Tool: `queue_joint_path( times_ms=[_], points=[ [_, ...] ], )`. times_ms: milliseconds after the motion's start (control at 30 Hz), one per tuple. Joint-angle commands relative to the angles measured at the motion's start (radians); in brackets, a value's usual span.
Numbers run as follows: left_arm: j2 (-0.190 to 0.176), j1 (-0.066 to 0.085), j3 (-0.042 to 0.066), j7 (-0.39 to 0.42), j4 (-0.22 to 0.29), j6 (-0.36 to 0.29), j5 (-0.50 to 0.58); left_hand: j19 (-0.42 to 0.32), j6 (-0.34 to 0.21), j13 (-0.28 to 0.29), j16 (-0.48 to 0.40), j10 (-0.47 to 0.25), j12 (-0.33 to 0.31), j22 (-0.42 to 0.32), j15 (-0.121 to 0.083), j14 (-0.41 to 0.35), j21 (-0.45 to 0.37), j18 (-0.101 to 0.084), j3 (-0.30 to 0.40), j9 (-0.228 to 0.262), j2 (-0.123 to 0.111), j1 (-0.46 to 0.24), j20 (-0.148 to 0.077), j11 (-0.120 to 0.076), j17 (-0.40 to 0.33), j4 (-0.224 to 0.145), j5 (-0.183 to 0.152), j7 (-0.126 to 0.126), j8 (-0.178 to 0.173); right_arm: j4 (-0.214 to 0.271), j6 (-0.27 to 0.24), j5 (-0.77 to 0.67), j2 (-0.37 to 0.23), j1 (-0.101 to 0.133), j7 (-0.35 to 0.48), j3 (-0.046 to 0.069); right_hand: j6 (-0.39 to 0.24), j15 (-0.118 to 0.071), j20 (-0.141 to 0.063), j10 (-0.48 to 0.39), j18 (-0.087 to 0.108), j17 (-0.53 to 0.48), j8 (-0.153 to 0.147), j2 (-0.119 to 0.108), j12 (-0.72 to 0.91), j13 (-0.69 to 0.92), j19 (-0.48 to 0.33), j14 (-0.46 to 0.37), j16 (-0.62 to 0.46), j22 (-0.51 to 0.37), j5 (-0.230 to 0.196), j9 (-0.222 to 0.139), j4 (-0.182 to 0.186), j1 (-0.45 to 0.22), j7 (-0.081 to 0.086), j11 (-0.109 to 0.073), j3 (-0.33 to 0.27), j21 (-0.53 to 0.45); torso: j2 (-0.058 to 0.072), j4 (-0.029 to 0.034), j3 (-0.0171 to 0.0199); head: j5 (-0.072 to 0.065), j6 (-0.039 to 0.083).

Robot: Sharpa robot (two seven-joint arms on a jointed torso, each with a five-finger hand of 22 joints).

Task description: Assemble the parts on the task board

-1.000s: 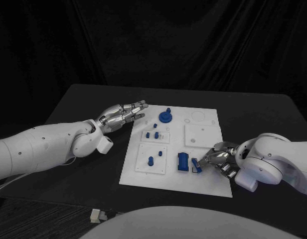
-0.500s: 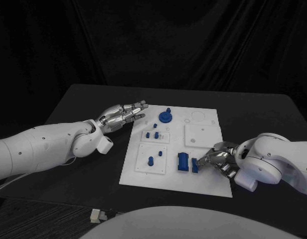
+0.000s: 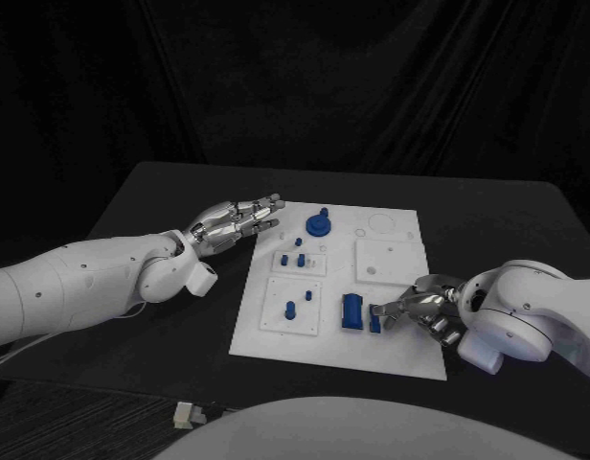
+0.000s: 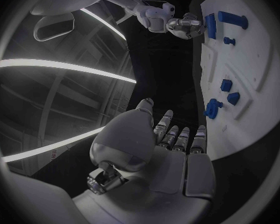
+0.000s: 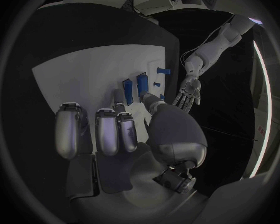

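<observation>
Task board (image 3: 392, 251) white on black table (image 3: 516, 206). Right hand (image 3: 419, 309) beside flat blue part (image 5: 127, 91), plain from its wrist; left hand (image 3: 236, 219) spread, empty.

The left arm (image 3: 75, 287) comes in low from the left side and reaches forward, with the wrist almost straight. The left hand (image 3: 235, 221) is held flat, palm turned partly up, and the fingers (image 4: 177, 137) lie straight and close beside each other — they hold nothing.

The right arm (image 3: 551, 316) comes from the right side and is bent strongly, so the forearm points back toward the middle. The right hand (image 3: 419, 309) is low, with its fingers (image 5: 105, 129) curved downward and slightly apart. The thumb (image 5: 154, 100) stretches forward — whether its tip touches something, I cannot tell.
</observation>
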Motion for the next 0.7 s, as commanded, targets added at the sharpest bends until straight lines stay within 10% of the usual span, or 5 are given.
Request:
queue_joint_path(
  times_ms=[33,167,500,600,700],
  points=[
    [-0.001,-0.001,0.001,0.012,0.003,0.009,0.006,0.001,0.001,0.001,-0.004,0.0,0.004,0.0,0.001,0.0,0.001,0.018,0.001,0.001,-0.001,0.008,-0.001,0.008,-0.001,-0.007,0.004,0.001,0.003,0.031,-0.028,-0.205,-0.021,-0.002,0.038,0.0,0.005,-0.005,-0.006,0.106,0.007,0.023,0.02,-0.003,0.003,0.263,0.024,0.059,-0.005,0.201,-0.032,0.01,0.013,-0.004,-0.012,-0.007,-0.031,-0.003,0.0,0.0,0.0002,0.001,0.0],
    [-0.002,-0.001,0.001,0.012,0.003,0.009,0.006,0.001,0.001,0.001,-0.004,0.001,0.004,0.0,0.001,0.0,0.001,0.018,0.002,0.001,-0.001,0.008,-0.001,0.008,-0.001,-0.008,0.004,0.001,0.003,0.064,-0.033,-0.376,-0.047,-0.003,0.068,0.0,0.021,-0.021,-0.022,0.106,0.006,0.03,0.14,-0.016,0.003,0.263,0.027,0.061,-0.002,0.203,-0.08,0.094,0.003,0.056,-0.036,-0.028,-0.081,0.002,0.0,0.0001,0.0003,0.0,0.0],
    [0.004,-0.002,0.001,0.012,0.001,0.012,0.006,0.001,0.001,0.001,-0.004,0.001,0.004,0.0,0.001,0.0,0.001,0.018,0.003,0.001,-0.001,0.009,-0.001,0.009,-0.001,-0.009,0.005,0.001,0.003,0.099,-0.016,-0.654,-0.064,-0.026,0.088,0.0,-0.091,-0.067,-0.064,0.106,0.001,0.041,0.574,-0.01,0.003,0.263,0.036,0.064,0.003,0.209,-0.088,0.516,0.003,0.216,-0.099,-0.082,-0.189,0.015,0.0,-0.0003,0.0001,-0.004,0.0],
    [0.003,-0.002,0.001,0.012,0.001,0.013,0.006,0.001,0.001,0.001,-0.004,0.001,0.004,0.0,0.001,0.0,0.001,0.018,0.003,0.001,-0.001,0.009,-0.001,0.009,-0.001,-0.009,0.005,0.001,0.003,0.099,-0.014,-0.679,-0.06,-0.033,0.087,0.0,0.14,-0.079,-0.075,0.106,0.0,0.046,0.791,-0.006,0.003,0.263,0.038,0.065,0.005,0.21,-0.083,0.786,0.007,0.236,-0.115,-0.097,-0.204,0.018,0.001,0.0003,0.0001,-0.004,0.0],
    [0.002,-0.002,0.001,0.011,0.002,0.013,0.006,0.001,0.001,0.001,-0.004,0.001,0.004,0.0,0.001,0.0,0.001,0.018,0.003,0.001,-0.001,0.009,-0.001,0.009,-0.001,-0.009,0.005,0.001,0.003,0.097,-0.013,-0.695,-0.055,-0.041,0.086,0.0,0.256,-0.086,-0.082,0.106,0.0,0.049,0.886,-0.004,0.003,0.263,0.038,0.065,0.006,0.21,-0.082,0.91,0.012,0.246,-0.126,-0.104,-0.214,0.019,0.001,0.0004,0.0001,-0.005,0.0]
  ],
)
